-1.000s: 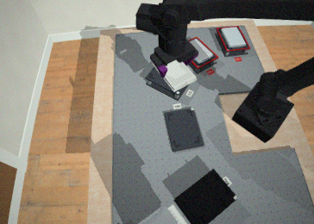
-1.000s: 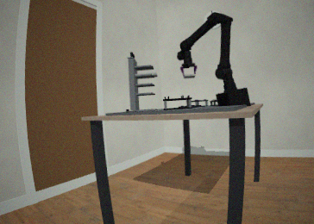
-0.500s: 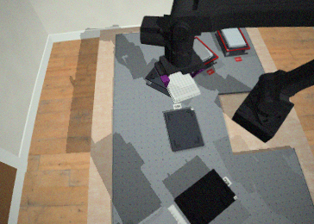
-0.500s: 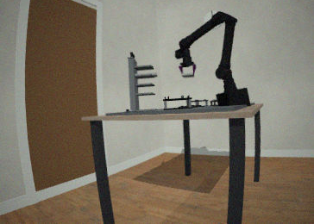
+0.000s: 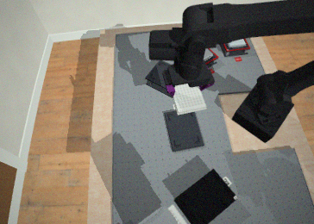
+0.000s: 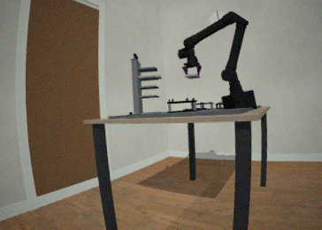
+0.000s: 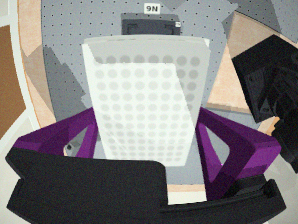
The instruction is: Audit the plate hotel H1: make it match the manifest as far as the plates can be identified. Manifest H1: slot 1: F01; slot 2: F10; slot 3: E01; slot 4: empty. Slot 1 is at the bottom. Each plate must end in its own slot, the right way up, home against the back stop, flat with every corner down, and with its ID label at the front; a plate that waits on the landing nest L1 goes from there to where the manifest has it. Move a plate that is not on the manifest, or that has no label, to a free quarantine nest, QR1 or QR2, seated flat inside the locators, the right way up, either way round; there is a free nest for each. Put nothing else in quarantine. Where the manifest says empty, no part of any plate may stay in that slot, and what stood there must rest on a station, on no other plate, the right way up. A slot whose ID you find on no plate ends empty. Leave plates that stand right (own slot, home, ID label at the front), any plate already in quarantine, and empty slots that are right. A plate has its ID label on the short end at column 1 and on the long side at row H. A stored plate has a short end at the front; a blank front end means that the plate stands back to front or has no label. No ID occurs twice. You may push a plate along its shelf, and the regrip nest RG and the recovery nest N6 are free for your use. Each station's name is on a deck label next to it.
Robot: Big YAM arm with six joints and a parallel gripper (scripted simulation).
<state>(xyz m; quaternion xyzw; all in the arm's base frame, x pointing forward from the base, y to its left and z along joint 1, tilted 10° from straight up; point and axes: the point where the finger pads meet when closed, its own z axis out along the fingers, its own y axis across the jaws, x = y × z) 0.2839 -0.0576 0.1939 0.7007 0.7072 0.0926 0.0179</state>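
Note:
A white well plate (image 5: 190, 101) (image 6: 192, 77) (image 7: 145, 90) hangs in the air, its grid of round wells facing the wrist camera. My gripper (image 5: 189, 88) (image 6: 192, 73) (image 7: 146, 112) is shut on it, one purple finger at each long side. I can read no ID label on it. The plate is high above the deck, near nest N6 (image 5: 185, 132) (image 7: 150, 28), which shows no plate in the top view. The landing nest L1 (image 5: 159, 77) is partly hidden by the arm. Hotel H1 (image 5: 206, 196) (image 6: 136, 86) stands apart with several shelves; its slot contents cannot be identified.
Two red-rimmed nests stand at the back: the right one (image 5: 236, 45) holds a light plate, the left one (image 5: 210, 57) is mostly hidden by the arm. A white edge (image 5: 176, 214) shows beside the hotel. The robot's base (image 6: 239, 99) stands at the table's side.

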